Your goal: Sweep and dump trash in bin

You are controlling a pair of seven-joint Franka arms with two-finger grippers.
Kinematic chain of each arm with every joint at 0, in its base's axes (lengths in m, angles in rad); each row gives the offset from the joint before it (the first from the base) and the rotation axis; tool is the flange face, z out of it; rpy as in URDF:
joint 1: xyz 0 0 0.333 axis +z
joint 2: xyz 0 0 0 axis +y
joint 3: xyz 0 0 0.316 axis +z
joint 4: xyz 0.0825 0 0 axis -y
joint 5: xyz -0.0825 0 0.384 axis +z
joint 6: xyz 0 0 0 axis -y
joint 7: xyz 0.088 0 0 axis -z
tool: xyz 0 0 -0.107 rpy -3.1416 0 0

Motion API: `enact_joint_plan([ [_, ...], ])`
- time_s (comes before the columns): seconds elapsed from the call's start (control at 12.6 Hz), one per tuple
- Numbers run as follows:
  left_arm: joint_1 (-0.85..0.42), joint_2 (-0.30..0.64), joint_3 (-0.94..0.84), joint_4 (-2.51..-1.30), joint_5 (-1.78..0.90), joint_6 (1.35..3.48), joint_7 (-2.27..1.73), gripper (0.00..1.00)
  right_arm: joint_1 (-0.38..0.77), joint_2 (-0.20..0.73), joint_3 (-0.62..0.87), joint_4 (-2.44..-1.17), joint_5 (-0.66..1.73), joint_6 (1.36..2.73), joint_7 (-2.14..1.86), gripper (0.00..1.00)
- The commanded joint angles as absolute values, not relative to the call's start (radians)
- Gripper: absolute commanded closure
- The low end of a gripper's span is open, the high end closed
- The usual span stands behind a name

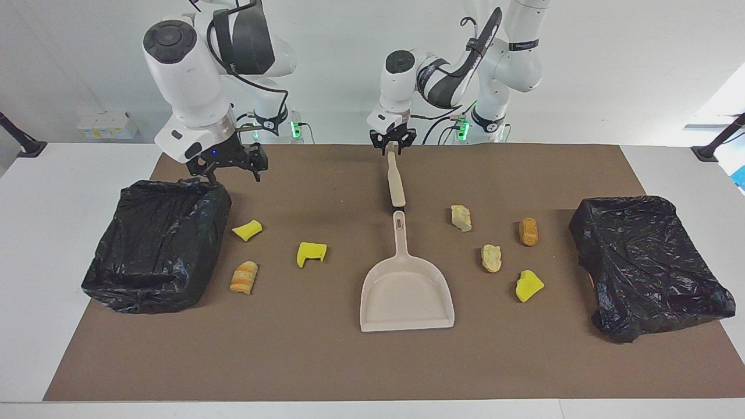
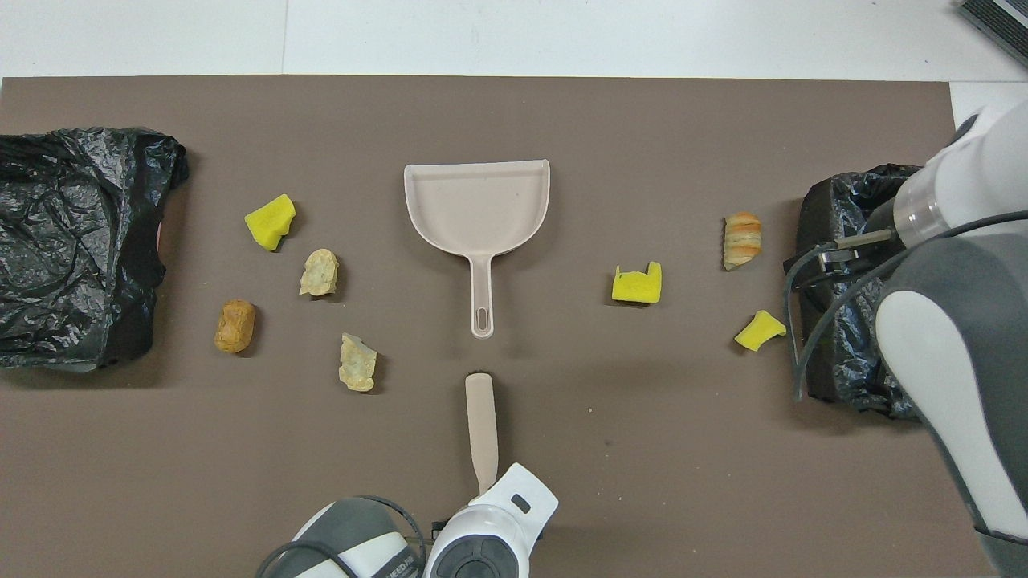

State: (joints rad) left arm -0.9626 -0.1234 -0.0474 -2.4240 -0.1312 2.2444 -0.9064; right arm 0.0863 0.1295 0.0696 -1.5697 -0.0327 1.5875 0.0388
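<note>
Left claw (image 1: 393, 146) is part open around the robot-side end of a beige plastic brush handle (image 1: 396, 181), which lies along the worktop pointing away from the robots toward the dustpan. Right claw (image 1: 230, 166) hangs with its fingers spread and nothing in them, over the dustpan-side rim of a bin lined with a black plastic bag (image 1: 157, 247) at the right arm's end of the worktop.

Seven scraps of trash lie scattered on the brown mat (image 1: 326, 361). Toward the right arm's end lie three: a yellow sponge wedge (image 1: 247, 230) just beside the lined bin, an orange-striped bread lump (image 1: 244, 277) farther from the robots, and a notched yellow sponge block (image 1: 311, 254) between those and the dustpan. Toward the left arm's end lie four: a pale tan crumbly lump (image 1: 461, 217) nearest the robots, a second tan lump (image 1: 491, 258), a brown bread roll piece (image 1: 528, 231) and a yellow sponge chunk (image 1: 529, 286) farthest out.

A beige plastic dustpan (image 1: 406, 299) sits mid-worktop, its handle aimed at the robots, its tip close to the brush end but apart from it. A second black-bagged bin (image 1: 646, 265) stands at the left arm's end.
</note>
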Motion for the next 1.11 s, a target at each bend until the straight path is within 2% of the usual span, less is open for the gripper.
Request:
enact_joint_plan([
  [0.0, -0.971, -0.135, -0.038, -2.447, -0.147, 2.255, -0.908, 0.49, 0.109, 0.205, 0.097, -1.516, -0.015, 1.632, 0.095, 0.00],
  [0.08, -0.971, -0.137, -0.038, -2.448, -0.147, 2.253, -0.908, 0.58, 0.118, 0.215, 0.097, -1.516, -0.011, 1.667, 0.116, 0.00],
  [0.32, -0.968, -0.133, -0.037, -2.438, -0.147, 2.229, -0.907, 0.98, 0.143, 0.282, 0.107, -1.480, 0.023, 1.727, 0.153, 0.00],
  [0.55, -0.925, -0.138, -0.028, -2.389, -0.144, 2.118, -0.798, 1.00, 0.144, 0.340, 0.110, -1.438, 0.107, 1.785, 0.195, 0.00],
  [0.71, -0.840, -0.149, -0.026, -2.336, -0.132, 1.995, -0.683, 1.00, 0.199, 0.391, 0.110, -1.399, 0.114, 1.821, 0.280, 0.00],
  [1.03, -0.627, -0.241, -0.026, -2.327, -0.008, 1.845, -0.413, 1.00, 0.300, 0.457, 0.110, -1.397, 0.104, 1.945, 0.423, 0.00],
])
